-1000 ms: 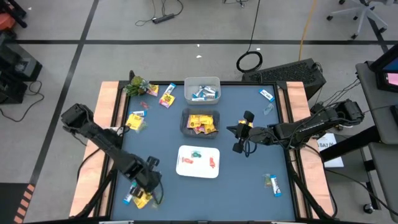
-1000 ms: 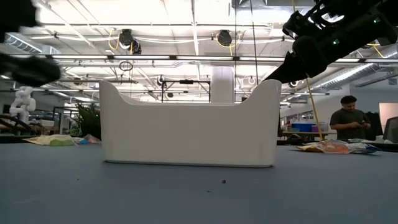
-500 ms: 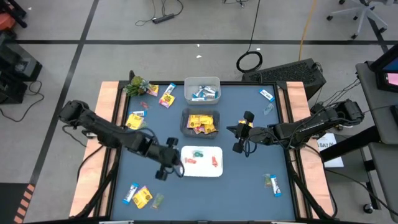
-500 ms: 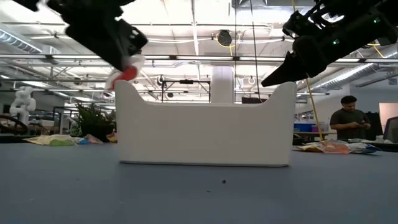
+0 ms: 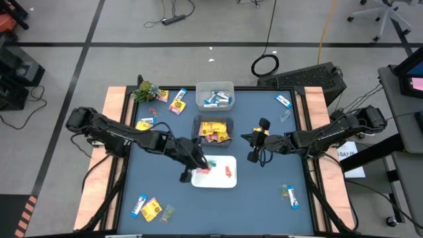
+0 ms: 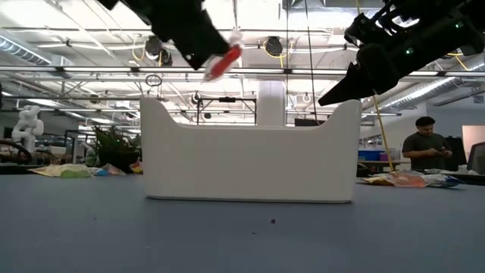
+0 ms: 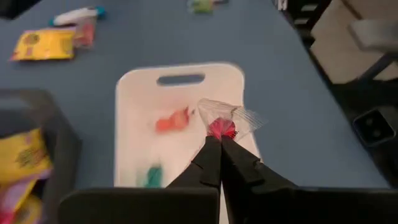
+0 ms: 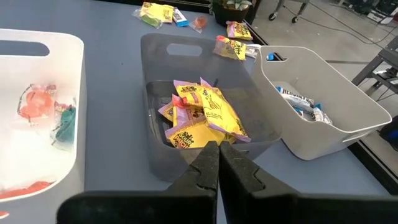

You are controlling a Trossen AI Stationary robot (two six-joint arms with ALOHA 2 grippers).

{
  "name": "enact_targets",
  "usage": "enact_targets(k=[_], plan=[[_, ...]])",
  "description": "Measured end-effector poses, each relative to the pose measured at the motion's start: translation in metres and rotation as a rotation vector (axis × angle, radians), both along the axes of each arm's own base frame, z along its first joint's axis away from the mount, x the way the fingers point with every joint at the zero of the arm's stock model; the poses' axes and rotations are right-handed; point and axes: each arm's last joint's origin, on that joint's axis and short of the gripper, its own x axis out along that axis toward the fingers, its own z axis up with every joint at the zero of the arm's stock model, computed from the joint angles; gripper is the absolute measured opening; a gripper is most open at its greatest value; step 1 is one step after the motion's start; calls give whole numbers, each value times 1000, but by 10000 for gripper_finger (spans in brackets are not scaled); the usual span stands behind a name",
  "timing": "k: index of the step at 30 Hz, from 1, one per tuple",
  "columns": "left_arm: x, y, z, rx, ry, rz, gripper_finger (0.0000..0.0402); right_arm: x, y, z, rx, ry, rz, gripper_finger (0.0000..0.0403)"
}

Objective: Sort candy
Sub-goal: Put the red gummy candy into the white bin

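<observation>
My left gripper [image 5: 200,165] hangs over the left part of the white tray [image 5: 228,182], shut on a red candy in a clear wrapper [image 7: 222,128]. The candy also shows high above the tray's wall in the low view [image 6: 221,62]. A red piece [image 7: 171,121] and a green piece [image 7: 152,176] lie in the tray. My right gripper [image 5: 254,151] is shut and empty, held in the air right of the grey bin [image 5: 213,121] of yellow packets [image 8: 202,115]. A white bin [image 5: 215,86] behind it holds blue-and-white bars [image 8: 301,99]. My left gripper pinches the candy between its two fingertips [image 7: 211,149], at the near side of the red sweet [image 7: 219,132]. The clear wrapper [image 7: 242,116] fans out beyond the tips. The fingers slant down from the table's left. The candy is lifted clear, above the tray.
Loose candy lies around: yellow packets [image 5: 144,127] [image 5: 177,102] at the far left, a blue bar [image 5: 283,100] at the far right, another [image 5: 291,196] at the near right, a bar and packet [image 5: 147,208] at the near left. A green plant [image 5: 145,91] sits in the far left corner.
My left gripper has risen from the candy at the table's near left corner and swung toward the right and far side, carrying the red candy over the white tray; it has tipped from pointing down to a shallower slant. The tray has slid slightly right.
</observation>
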Motion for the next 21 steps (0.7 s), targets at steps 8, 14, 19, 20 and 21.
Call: enact_targets(k=[8,14,19,20,21], plan=[[28,8,-45,5,53,33,2,0,0,0,-14,4,6,0],[36,15,-63,9,83,60,2,0,0,1,-31,6,14,0],[37,15,-68,12,104,61,2,1,0,1,-35,7,16,0],[37,15,-68,12,101,59,3,1,0,1,-35,7,16,0],[37,14,-68,12,96,57,7,1,0,1,-35,8,17,0]])
